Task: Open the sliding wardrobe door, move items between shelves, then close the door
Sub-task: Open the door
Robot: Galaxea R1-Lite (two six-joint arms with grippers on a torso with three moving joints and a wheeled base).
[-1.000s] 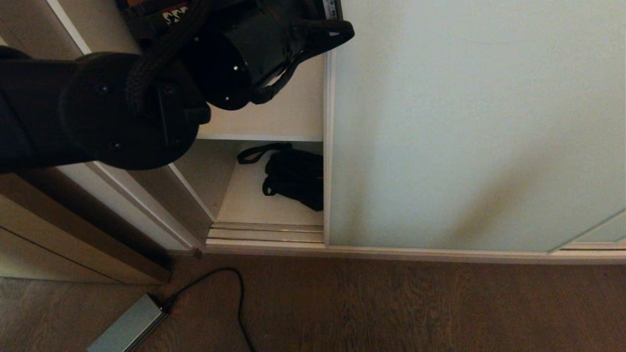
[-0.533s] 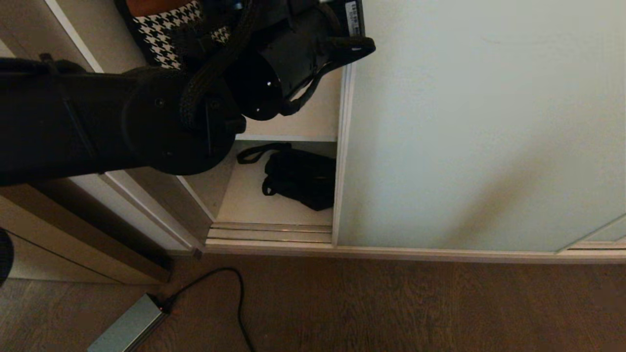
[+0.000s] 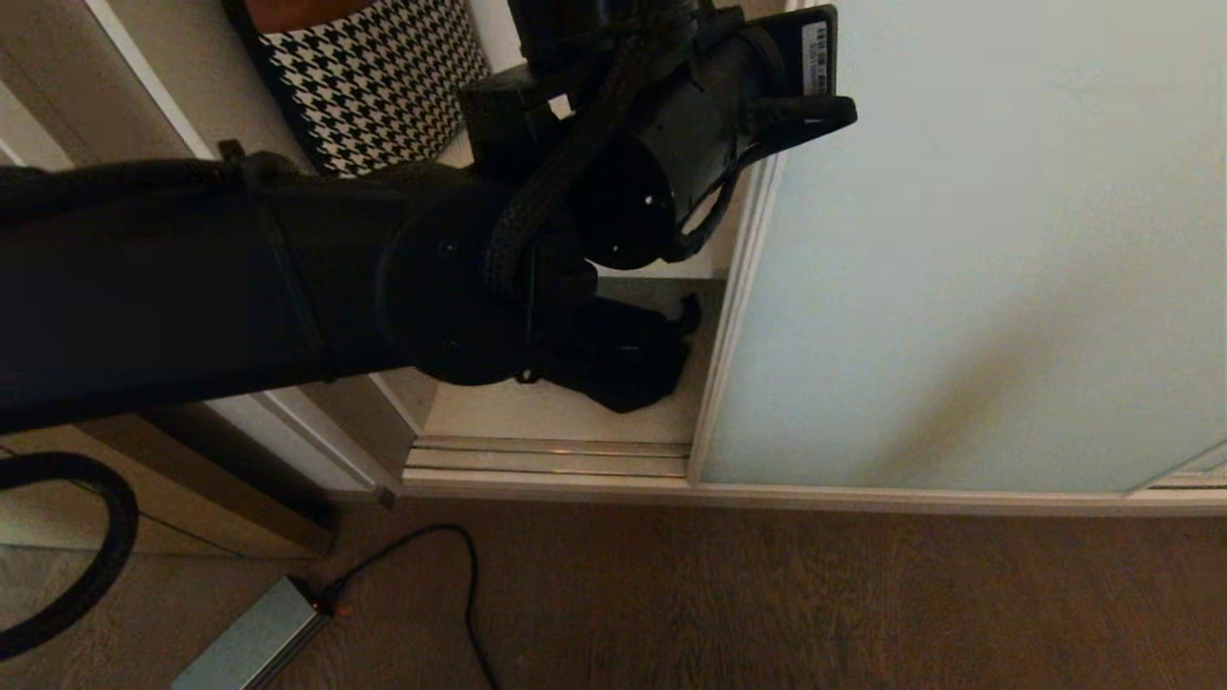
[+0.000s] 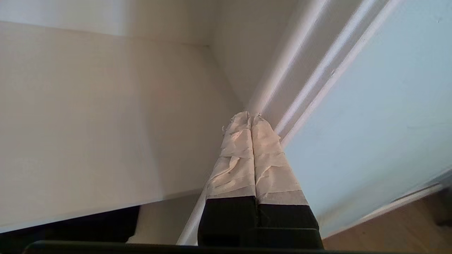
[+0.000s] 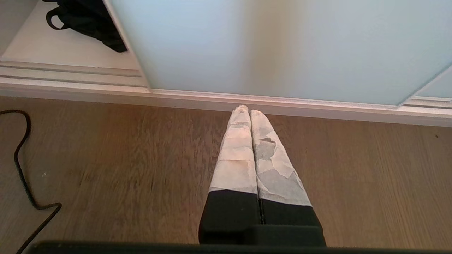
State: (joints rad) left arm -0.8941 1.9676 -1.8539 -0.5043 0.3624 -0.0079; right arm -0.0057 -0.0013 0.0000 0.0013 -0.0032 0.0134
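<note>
The sliding wardrobe door (image 3: 959,240) is a pale green frosted panel in a cream frame, partly slid to the right. My left arm (image 3: 288,278) reaches across the opening. My left gripper (image 4: 250,114) is shut and holds nothing; its taped tips rest against the door's (image 4: 370,106) cream edge, just above a white shelf (image 4: 88,123). A houndstooth-patterned item (image 3: 374,77) stands on that upper shelf. A black bag (image 3: 623,359) lies on the wardrobe's bottom board (image 3: 556,417). My right gripper (image 5: 246,110) hangs shut and empty over the wooden floor in front of the door (image 5: 282,42).
A grooved metal track (image 3: 546,457) runs along the wardrobe's foot. A black cable (image 3: 460,575) and a grey power brick (image 3: 249,642) lie on the wooden floor at the left. A brown wooden door frame (image 3: 192,479) stands left of the opening.
The door's edge has slid to the right and the opening is wider. My left arm has swung right with it, and the houndstooth item has come into view.
</note>
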